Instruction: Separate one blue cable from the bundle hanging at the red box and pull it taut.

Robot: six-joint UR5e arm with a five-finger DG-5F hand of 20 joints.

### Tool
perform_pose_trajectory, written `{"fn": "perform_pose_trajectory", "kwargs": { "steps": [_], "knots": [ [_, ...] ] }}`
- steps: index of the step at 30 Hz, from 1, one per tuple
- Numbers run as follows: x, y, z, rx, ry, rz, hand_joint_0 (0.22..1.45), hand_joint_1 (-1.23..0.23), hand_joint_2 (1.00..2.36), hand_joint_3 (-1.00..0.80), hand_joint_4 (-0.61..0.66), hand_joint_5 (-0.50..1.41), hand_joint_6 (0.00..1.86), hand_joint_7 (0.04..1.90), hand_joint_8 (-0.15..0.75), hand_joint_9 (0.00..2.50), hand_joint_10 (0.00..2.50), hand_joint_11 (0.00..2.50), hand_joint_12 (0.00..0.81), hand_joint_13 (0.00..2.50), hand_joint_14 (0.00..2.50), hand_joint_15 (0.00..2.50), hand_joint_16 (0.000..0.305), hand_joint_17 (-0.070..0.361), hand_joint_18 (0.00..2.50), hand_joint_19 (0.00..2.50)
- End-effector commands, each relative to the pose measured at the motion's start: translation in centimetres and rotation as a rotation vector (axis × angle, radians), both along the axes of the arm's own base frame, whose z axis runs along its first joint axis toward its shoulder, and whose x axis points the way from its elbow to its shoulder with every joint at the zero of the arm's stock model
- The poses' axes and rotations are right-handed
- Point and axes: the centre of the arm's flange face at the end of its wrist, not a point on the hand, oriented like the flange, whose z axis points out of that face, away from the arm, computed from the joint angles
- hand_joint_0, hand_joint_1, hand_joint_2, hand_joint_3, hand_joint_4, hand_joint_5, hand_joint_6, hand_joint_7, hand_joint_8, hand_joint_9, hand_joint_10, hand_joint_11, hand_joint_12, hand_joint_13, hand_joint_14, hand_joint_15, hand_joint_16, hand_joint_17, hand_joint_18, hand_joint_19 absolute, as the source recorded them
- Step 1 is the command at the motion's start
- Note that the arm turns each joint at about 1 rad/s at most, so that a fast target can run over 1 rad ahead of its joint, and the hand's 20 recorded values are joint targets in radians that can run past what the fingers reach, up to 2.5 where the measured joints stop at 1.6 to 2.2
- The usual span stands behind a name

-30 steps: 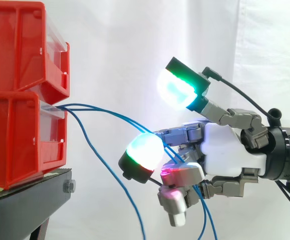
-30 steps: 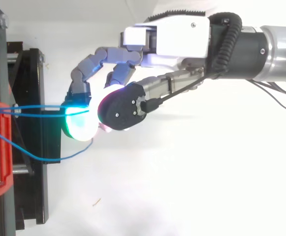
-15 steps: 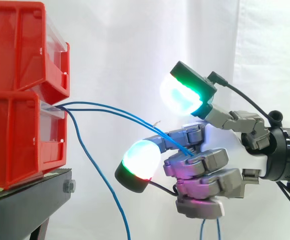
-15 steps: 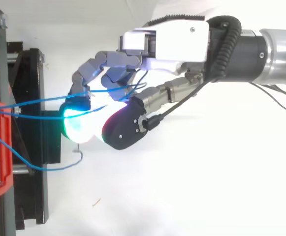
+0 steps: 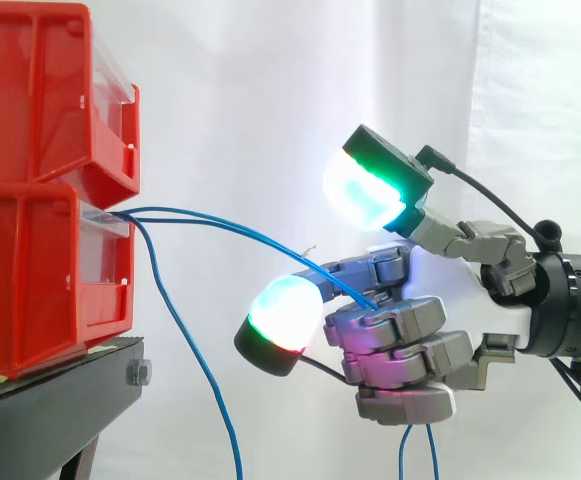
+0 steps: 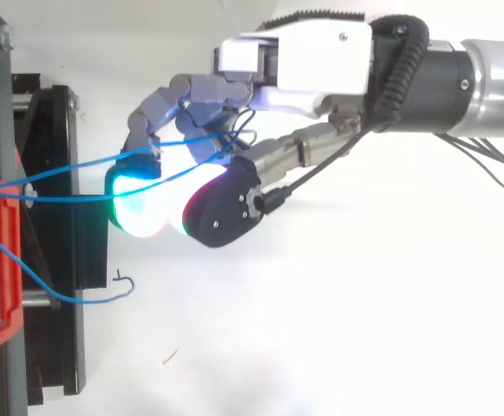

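My fingers clench two blue cables strung from the red box; next, I reckon, drop one and pull back taut.

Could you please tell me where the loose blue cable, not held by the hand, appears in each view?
Side view: the loose blue cable drops from the front of the red bins to the bottom edge, left of the hand.
Top view: it leaves the bins at the left edge and crosses the black stand, ending in a small hook.
Shared landmark: the red bins, where the held cables also start.
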Motion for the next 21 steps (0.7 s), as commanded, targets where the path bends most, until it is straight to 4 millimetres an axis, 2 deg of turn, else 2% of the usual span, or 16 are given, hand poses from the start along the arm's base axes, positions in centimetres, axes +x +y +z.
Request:
{"fn": "perform_pose_trajectory", "kwargs": {
  "steps": [1, 6, 12, 16, 21],
  "knots": [
    [-0.3, -1.3, 0.4, 0.002, 0.000, -0.012, 0.44, -0.51, 1.00, -0.50, 0.23, -0.18, 0.80, 0.82, 0.398, 0.48, 2.50, 1.19, 0.427, 0.72, 2.50, 0.96, 0.052, 0.116, 1.12, 1.56],
    [-0.5, -2.3, 0.3, 0.002, 0.001, -0.025, 0.45, -0.52, 1.00, -0.50, 0.23, -0.17, 0.80, 0.83, 0.401, 0.45, 2.50, 1.27, 0.433, 0.70, 2.50, 1.01, 0.054, 0.121, 1.07, 1.36],
    [-0.5, -2.5, 0.2, -0.006, 0.001, -0.031, 0.45, -0.54, 1.00, -0.50, 0.23, -0.18, 0.81, 0.82, 0.396, 0.43, 2.50, 1.36, 0.436, 0.71, 2.50, 1.07, 0.056, 0.126, 1.06, 1.17],
    [-0.6, -2.8, 0.2, -0.004, 0.003, -0.032, 0.54, -0.66, 1.00, -0.50, 0.12, -0.18, 0.83, 0.86, 0.359, 0.41, 2.50, 1.64, 0.408, 0.70, 2.50, 1.20, 0.047, 0.106, 1.04, 1.40],
    [-0.7, -3.1, 0.2, -0.008, 0.003, -0.037, 0.54, -0.68, 1.00, -0.50, 0.13, -0.19, 0.84, 0.84, 0.361, 0.39, 2.50, 1.71, 0.411, 0.71, 2.50, 1.24, 0.047, 0.106, 1.03, 1.39]
  ]
}}
